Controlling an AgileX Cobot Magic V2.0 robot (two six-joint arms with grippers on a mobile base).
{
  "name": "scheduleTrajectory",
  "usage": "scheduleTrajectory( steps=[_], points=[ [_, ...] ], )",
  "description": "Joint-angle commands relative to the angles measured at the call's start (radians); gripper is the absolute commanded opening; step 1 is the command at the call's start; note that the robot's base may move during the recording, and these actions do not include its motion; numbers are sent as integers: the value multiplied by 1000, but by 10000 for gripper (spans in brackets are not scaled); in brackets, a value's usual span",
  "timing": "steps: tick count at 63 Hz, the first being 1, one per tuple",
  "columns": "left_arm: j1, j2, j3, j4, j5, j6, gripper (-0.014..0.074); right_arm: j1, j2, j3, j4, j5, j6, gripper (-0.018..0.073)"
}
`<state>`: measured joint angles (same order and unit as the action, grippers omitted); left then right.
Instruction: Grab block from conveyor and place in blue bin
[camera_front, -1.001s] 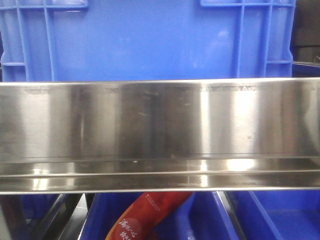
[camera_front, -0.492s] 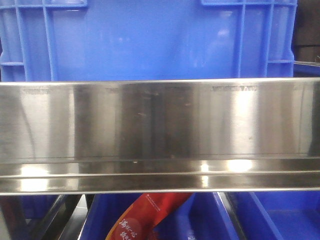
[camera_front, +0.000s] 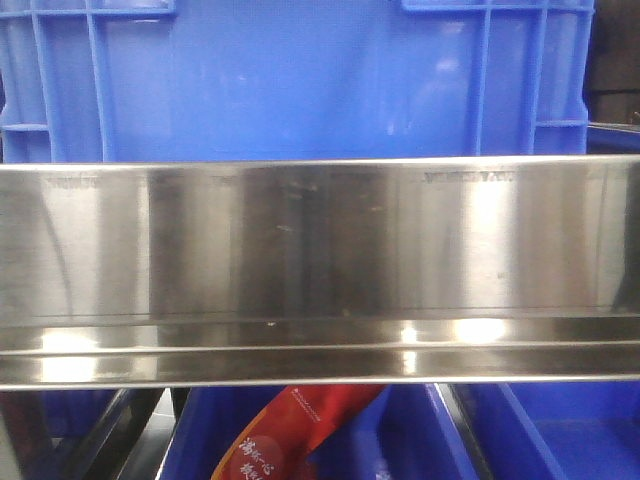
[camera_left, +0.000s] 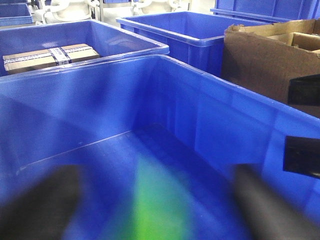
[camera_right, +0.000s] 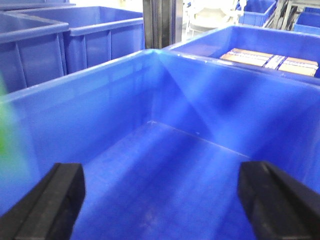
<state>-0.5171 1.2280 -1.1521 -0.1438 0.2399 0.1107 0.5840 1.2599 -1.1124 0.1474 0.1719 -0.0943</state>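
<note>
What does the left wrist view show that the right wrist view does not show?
Only the left wrist view shows a blurred green shape between the left end effector fingers, plus a brown cardboard box beside the bin. Only the right wrist view shows a metal post behind the bin and the right end effector open with nothing between its fingers. Both look into a blue bin and show neighbouring bins holding taped cartons.

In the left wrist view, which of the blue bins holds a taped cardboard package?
The far-left blue bin, behind the near bin under the left claw. A taped brown package lies in it; the near bin shows only a green blur.
</note>
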Motion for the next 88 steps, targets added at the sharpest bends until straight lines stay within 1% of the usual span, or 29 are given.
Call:
scheduleTrajectory(
  steps=[1,5,8,11,12,14,17,19,20,23,28,32,36,39,44,48,51,54,63,70,77,88],
  points=[
    [-5,-7,-10,-7,-19,2,613,4,-13,-15,-4,-31,-4,483],
    [-5,-17,-16,-7,-19,2,591,4,-37,-15,-4,-33,-4,396],
    [-5,-31,-23,-7,-19,2,557,4,-60,-15,-4,-26,-4,294],
    [-5,-47,-26,-7,-19,2,494,4,-84,-15,-4,-19,-4,148],
    [-5,-52,-26,-7,-19,2,471,4,-90,-15,-4,-19,-4,129],
    [-5,-62,-26,-7,-19,2,419,4,-100,-15,-4,-22,-4,52],
    [-5,-74,-26,-7,-19,2,295,4,-110,-15,-4,-50,-4,-96],
    [-5,-78,-26,-7,-21,2,228,4,-115,-15,-4,-97,-4,-162],
    [-5,-80,-26,-7,-23,2,176,4,-115,-15,-4,-114,-4,-166],
    [-5,-82,-26,-7,-39,2,71,4,-115,-15,-4,-172,-4,-161],
    [-5,-93,-29,-5,-56,2,-113,4,-119,-15,1,-213,-4,-162],
    [5,-121,-30,4,-71,2,-110,4,-137,-15,6,-198,-4,-162],
    [30,-161,-28,4,-65,2,-111,2,-164,-7,6,-166,-4,-162],
    [55,-192,-20,4,-46,2,-111,-9,-188,4,6,-162,-4,-162],
    [116,-256,11,4,-10,2,-111,-33,-239,44,6,-164,-4,-162],
    [163,-321,54,4,9,2,-111,-64,-294,92,6,-164,-4,-162],
    [208,-389,122,4,17,2,-111,-97,-353,156,6,-164,-4,-162],
    [239,-437,172,4,17,2,-111,-118,-397,213,6,-165,-4,-162],
    [307,-615,350,4,35,2,-111,-174,-554,388,6,-163,-4,-162],
    [333,-757,486,-8,53,2,-111,-182,-697,508,6,-125,-4,-162],
    [336,-892,602,-10,68,2,-111,-182,-847,608,6,-50,-4,-162],
    [336,-1053,716,-10,68,2,-111,-182,-1022,648,6,66,-4,-162]
  ],
)
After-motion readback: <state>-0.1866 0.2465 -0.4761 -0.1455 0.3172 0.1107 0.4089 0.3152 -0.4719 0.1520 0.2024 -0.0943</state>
